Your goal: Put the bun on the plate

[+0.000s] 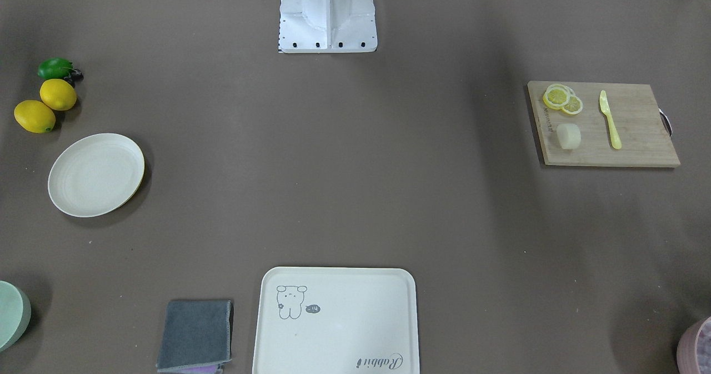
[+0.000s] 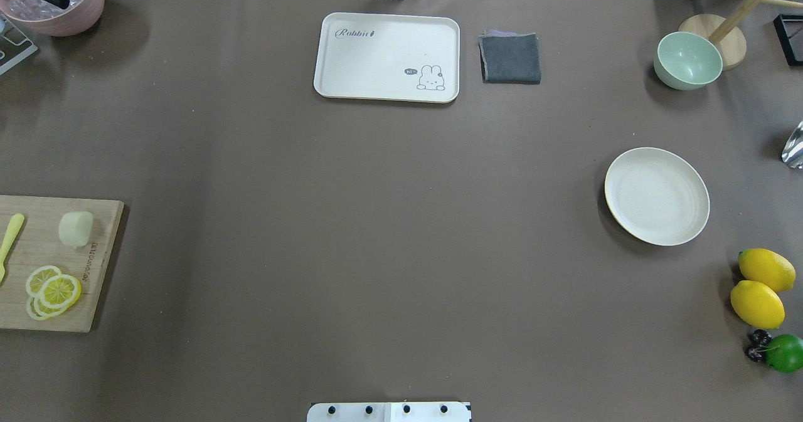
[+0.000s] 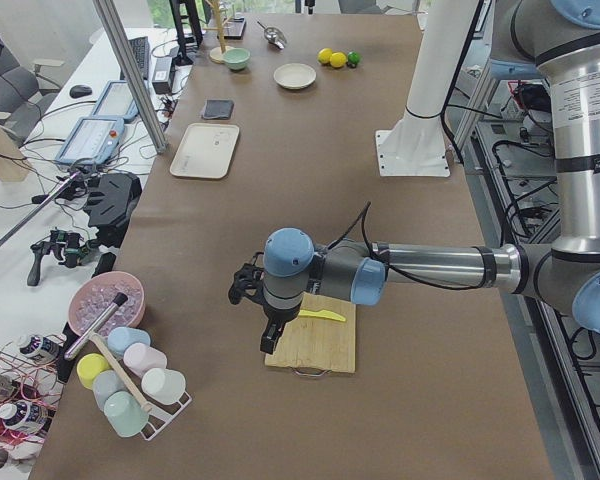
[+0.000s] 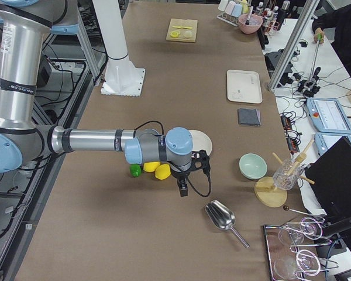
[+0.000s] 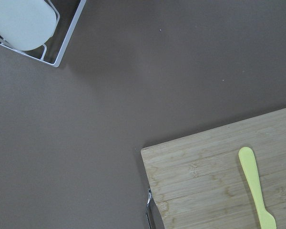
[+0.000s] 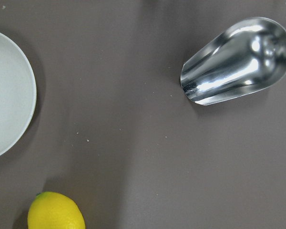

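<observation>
The pale cream bun lies on a wooden cutting board at the table's left end. The round cream plate sits bare near the right end. In the exterior left view my left gripper hangs over the board's outer edge; the arm hides the bun there. In the exterior right view my right gripper hangs beyond the plate, near the lemons. Neither gripper shows in the other views, so I cannot tell whether either is open or shut.
Lemon slices and a yellow knife share the board. Two lemons and a lime lie near the plate. A metal scoop, a green bowl, a rabbit tray, a grey cloth and a cup rack stand around.
</observation>
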Robot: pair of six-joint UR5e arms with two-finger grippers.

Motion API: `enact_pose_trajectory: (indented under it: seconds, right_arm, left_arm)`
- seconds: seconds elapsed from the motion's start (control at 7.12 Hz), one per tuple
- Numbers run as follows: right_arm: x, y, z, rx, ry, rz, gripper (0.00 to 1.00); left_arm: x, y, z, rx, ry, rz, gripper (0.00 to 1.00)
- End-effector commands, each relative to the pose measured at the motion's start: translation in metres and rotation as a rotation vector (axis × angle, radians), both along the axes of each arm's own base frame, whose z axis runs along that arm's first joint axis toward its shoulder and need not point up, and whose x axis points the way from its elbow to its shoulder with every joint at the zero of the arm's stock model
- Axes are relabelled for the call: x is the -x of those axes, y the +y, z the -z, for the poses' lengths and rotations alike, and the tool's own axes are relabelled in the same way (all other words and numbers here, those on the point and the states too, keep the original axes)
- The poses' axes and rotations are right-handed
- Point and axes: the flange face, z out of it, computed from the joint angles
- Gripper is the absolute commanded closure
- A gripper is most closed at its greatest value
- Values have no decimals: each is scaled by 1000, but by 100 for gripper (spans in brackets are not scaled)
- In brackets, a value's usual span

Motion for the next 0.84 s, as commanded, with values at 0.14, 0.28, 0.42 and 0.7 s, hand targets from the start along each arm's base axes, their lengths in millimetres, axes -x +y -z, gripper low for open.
enact_pose_trajectory:
  seconds: [0.14,0.28,0.42,0.7]
  right_arm:
    - [-6,2,2,-4,2,-14,0]
    - [-6,2,2,-3,2,-15,0]
    - [-5,1,1,0,2,-16,0]
    - [-6,1,3,-2,0,-17,0]
  left_arm:
    - [-1,4,-1,-4,6,-9,2]
    - [-1,5,-2,0,4,-9,2]
    - [-1,5,-2,-3,0,-8,2]
    - [-2,5,-2,-2,0,-12,2]
